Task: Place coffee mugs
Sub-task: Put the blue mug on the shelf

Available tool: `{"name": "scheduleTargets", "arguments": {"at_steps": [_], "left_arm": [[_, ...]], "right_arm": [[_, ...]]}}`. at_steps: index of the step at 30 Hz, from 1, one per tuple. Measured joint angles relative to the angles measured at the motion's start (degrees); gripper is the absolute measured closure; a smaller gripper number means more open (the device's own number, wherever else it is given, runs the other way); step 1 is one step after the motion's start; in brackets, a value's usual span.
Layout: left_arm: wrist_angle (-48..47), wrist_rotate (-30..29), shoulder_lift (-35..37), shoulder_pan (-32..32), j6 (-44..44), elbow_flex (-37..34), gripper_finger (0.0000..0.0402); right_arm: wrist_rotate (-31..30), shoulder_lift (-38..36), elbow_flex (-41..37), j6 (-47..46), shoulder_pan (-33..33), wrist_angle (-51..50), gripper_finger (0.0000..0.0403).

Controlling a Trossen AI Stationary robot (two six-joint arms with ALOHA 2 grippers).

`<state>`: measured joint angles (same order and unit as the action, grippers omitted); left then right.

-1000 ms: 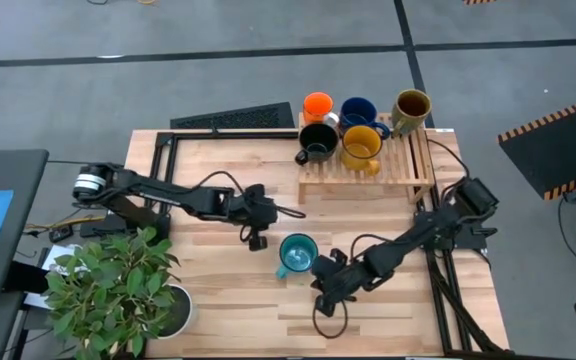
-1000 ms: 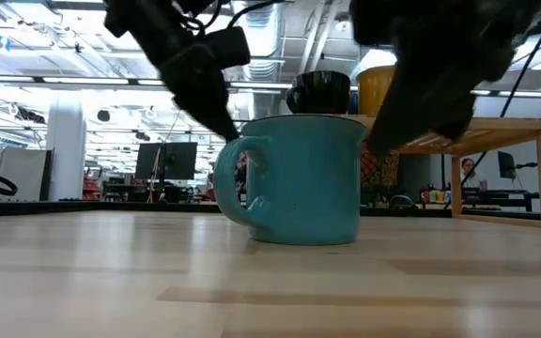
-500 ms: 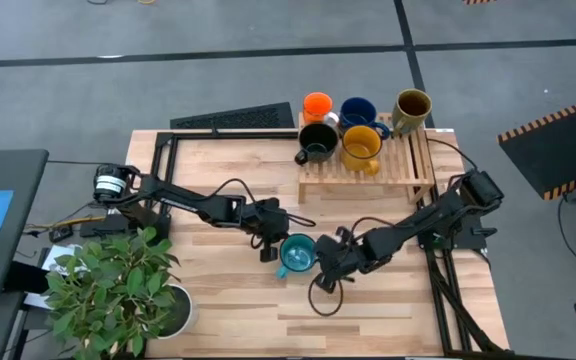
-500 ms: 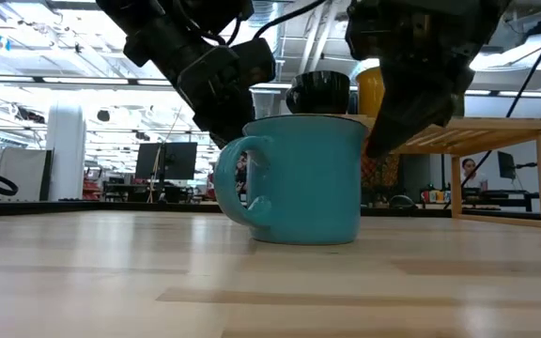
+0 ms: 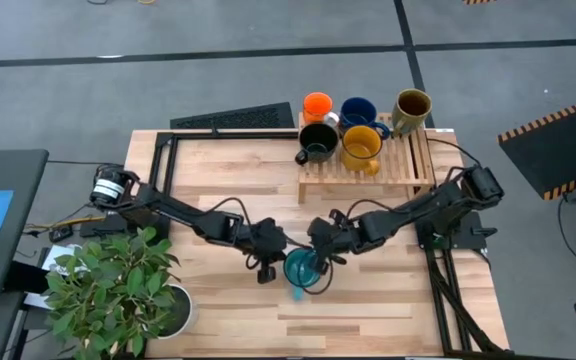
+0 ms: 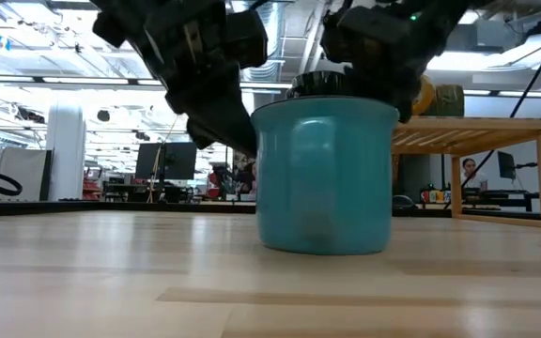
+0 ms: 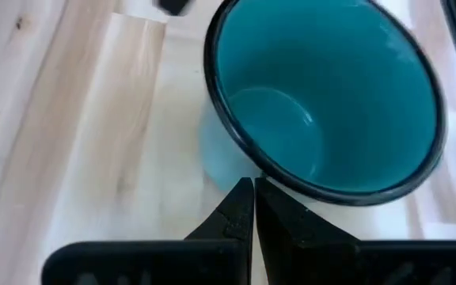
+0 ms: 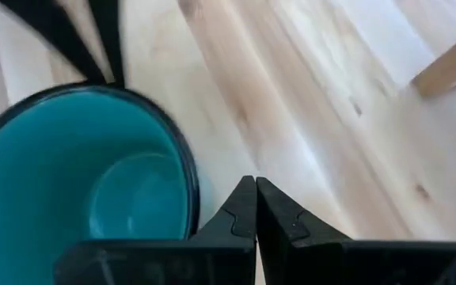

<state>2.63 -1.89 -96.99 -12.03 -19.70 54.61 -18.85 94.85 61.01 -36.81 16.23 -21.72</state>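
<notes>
The teal mug (image 7: 323, 103) looks like glossy enamel with a dark rim. The worktop (image 5: 218, 180) is pale, smooth wood; the fingers (image 7: 240, 214) are matt black.

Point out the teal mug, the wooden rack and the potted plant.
teal mug (image 6: 322, 178), low view, on its side wall.
wooden rack (image 5: 368, 182), high view, on its front rail.
potted plant (image 5: 108, 285), high view, on its leaves.

Open industrial lab: exposed ceiling ducts (image 6: 280, 38), distant workstations (image 6: 167, 169).
</notes>
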Motion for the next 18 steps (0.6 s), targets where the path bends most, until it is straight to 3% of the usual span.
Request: {"name": "scheduleTargets", "arguments": {"at_steps": [5,9,14,18], "left_arm": [[-1.23,-3.61,0.0,-2.48,-2.76,0.0,0.0401],[-6.76,-4.54,1.6,-2.41,-3.52,-0.01,0.0401],[-12.47,-7.4,7.06,-0.34,1.11,-0.43,0.0401],[-9.85,-7.79,12.35,3.16,3.78,-2.73,0.0401]], "right_arm": [[0.28,-2.18,0.0,4.02,-1.82,-3.5,0.0382],[0.46,-7.43,0.0,2.92,-0.3,-13.56,0.0382],[0.52,-14.98,-0.18,-8.05,7.95,-22.58,0.0375],[0.39,-17.21,-1.35,-22.28,18.08,-16.55,0.0368]]}}
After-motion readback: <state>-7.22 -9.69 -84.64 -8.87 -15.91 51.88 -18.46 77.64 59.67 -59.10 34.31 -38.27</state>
